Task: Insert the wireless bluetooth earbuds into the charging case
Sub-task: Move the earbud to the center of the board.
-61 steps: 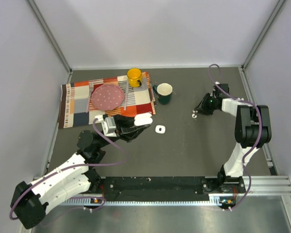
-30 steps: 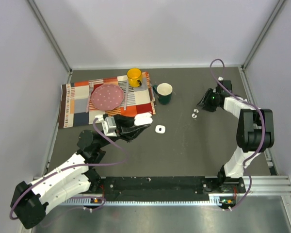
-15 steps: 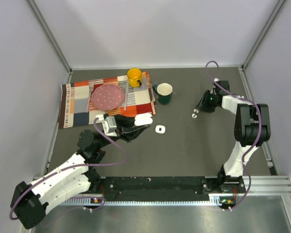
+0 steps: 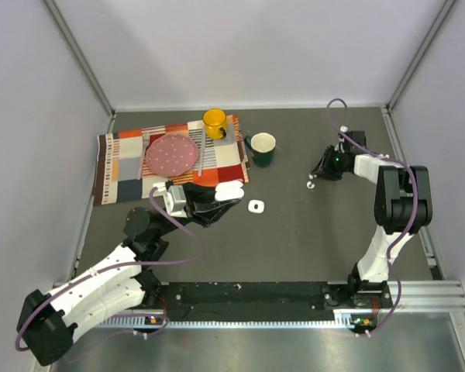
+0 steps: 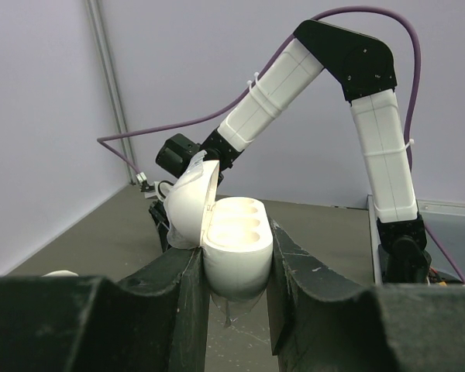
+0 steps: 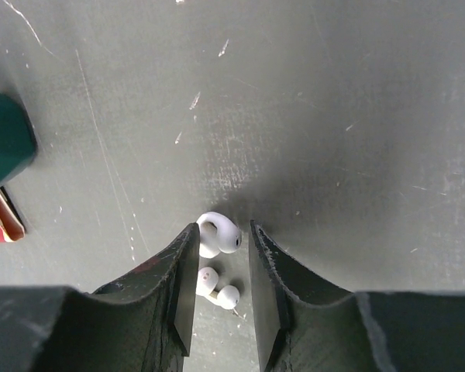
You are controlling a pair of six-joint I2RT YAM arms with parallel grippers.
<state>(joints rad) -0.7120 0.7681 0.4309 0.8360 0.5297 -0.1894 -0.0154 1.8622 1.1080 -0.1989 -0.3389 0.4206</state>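
The charging case [image 5: 236, 236] is white, with its lid open and its wells empty. My left gripper [image 5: 236, 260] is shut on it and holds it above the table; both also show in the top view, case [image 4: 229, 188] and left gripper [image 4: 225, 195]. Two tiny white earbuds lie on the dark table, one [image 6: 219, 234] between the tips of my right gripper [image 6: 223, 228] and the other [image 6: 215, 288] further back between its fingers. The right jaws stand slightly apart, one on each side of the earbuds. In the top view the earbuds [image 4: 311, 184] lie just left of the right gripper [image 4: 319, 175].
A dark green mug [image 4: 262, 148] stands beside a checkered cloth [image 4: 116, 167] that carries a pink plate [image 4: 171, 153] and a yellow mug [image 4: 214, 122]. A small white object [image 4: 256, 206] lies on the table right of the case. The green mug's edge [image 6: 4, 139] shows in the right wrist view.
The right gripper drew back from the earbuds a second ago, then came back down over them. The left arm and the case have not moved.
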